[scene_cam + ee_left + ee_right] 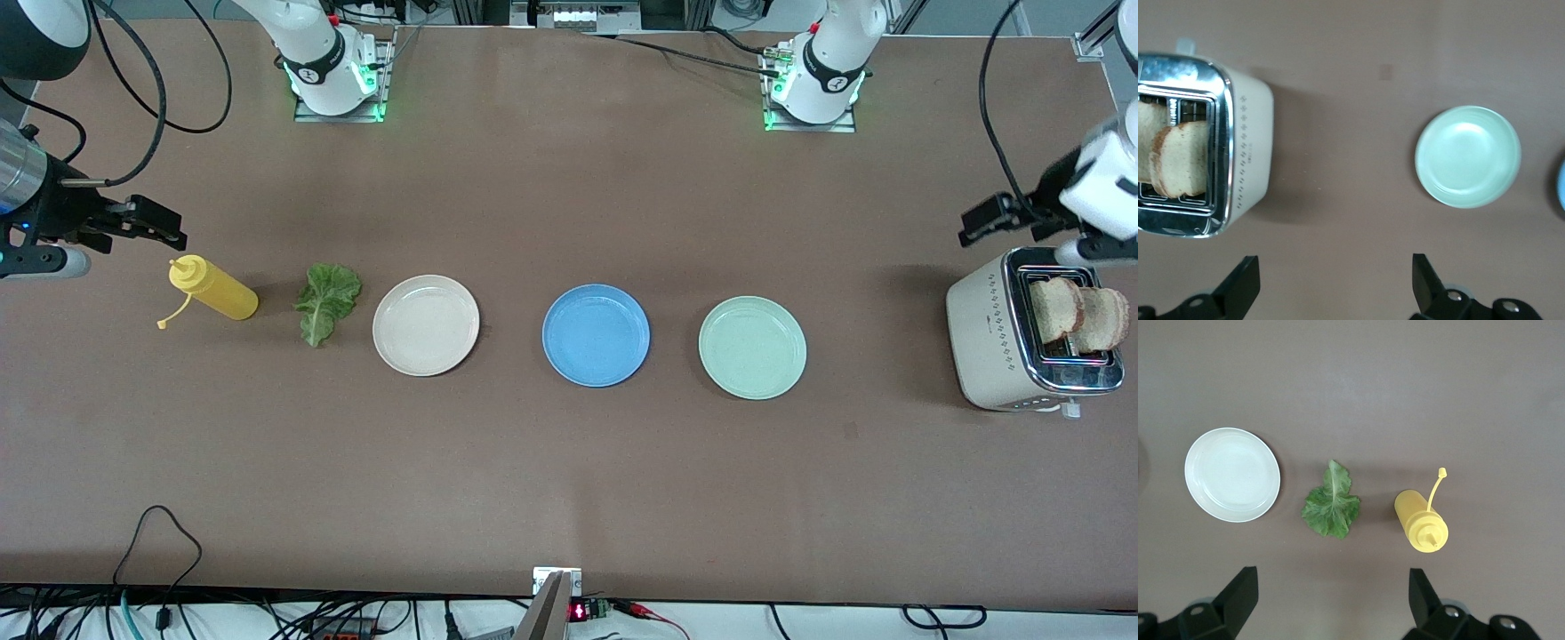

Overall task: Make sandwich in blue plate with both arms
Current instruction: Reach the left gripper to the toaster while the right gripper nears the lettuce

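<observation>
Both grippers wide apart, nothing held.
Toaster with 2 bread slices under left gripper; blue plate bare between 2 other plates; right gripper above lettuce, bottle.

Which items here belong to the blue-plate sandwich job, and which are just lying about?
Belongs to the job:
- blue plate, bare
- two bread slices, standing in the toaster
- lettuce leaf, flat on the table
- left gripper, open
- right gripper, open

Lying about:
- cream-white plate
- pale green plate
- yellow squeeze bottle, standing upright
</observation>
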